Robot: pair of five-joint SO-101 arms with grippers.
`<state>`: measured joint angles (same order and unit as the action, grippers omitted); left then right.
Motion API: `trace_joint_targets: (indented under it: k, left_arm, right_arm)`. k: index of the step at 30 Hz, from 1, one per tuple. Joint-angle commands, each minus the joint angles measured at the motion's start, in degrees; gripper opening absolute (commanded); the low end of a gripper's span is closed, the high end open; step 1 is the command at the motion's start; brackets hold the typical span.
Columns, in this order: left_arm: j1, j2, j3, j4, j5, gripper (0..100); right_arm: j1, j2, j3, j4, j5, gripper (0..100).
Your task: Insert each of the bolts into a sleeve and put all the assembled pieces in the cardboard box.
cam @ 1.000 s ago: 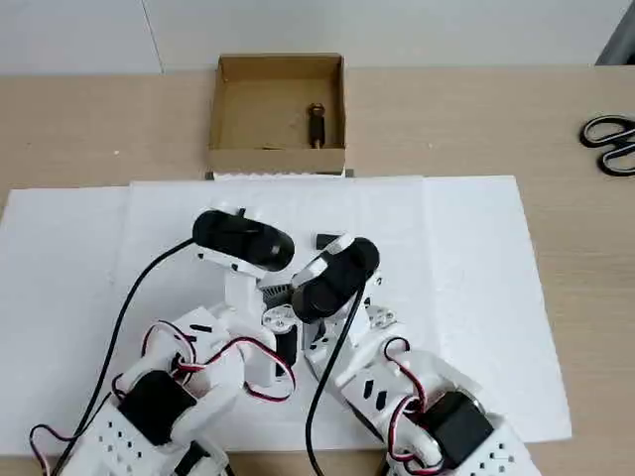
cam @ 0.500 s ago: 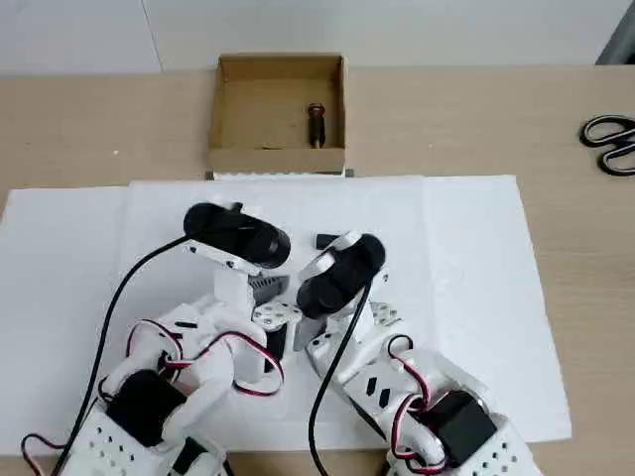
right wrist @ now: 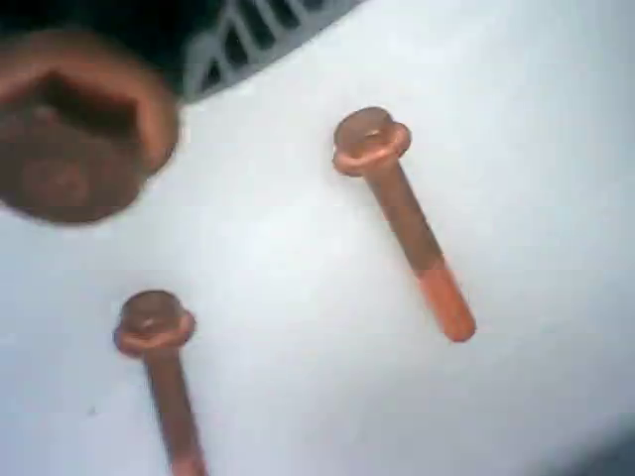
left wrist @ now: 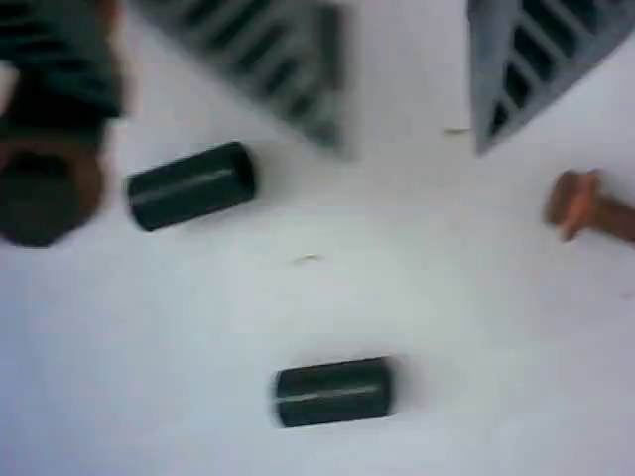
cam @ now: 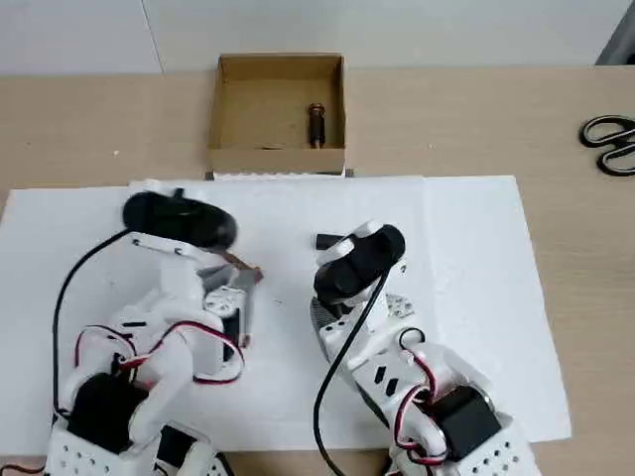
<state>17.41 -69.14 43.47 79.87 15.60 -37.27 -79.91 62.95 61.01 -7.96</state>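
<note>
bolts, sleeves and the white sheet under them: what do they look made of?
Bolts: metal, copper-coloured, maybe plated; orange-brown with a dull sheen, flanged heads.
Sleeves: black and smooth, with a faint highlight along the side; plastic or coated metal, cannot tell which.
Sheet: white, matte, probably foam board.

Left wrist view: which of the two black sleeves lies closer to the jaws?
The sleeve just off one jaw's tip, beside the blurred dark-and-copper shape; the other sleeve lies alone, farther on the foam.
</note>
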Motion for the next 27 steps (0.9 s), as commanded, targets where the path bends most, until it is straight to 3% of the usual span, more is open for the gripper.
trace_joint_targets:
  k: [1,6,12,17,27]
  left_arm:
    - [-2.99,-0.44,-0.48,2.64,-3.69,1]
    - [-9.32,-0.44,4.09,2.46,-8.62,1]
    - [-14.95,-0.44,9.71,-0.97,-14.86,1]
    - [-15.21,-0.44,15.52,-4.66,-19.52,1]
    - [-15.21,-0.44,24.48,-11.69,-19.52,1]
  right_arm:
    - [3.74,-0.31,-0.09,-1.10,0.18,0.2]
    - [9.80,-0.13,2.64,-2.07,0.09,0.3]
    - [12.97,9.98,-1.41,-13.93,2.46,0.2]
    - [14.73,34.42,-19.87,-19.03,2.29,0.2]
    - [17.27,75.91,-62.42,-19.38,2.64,0.3]
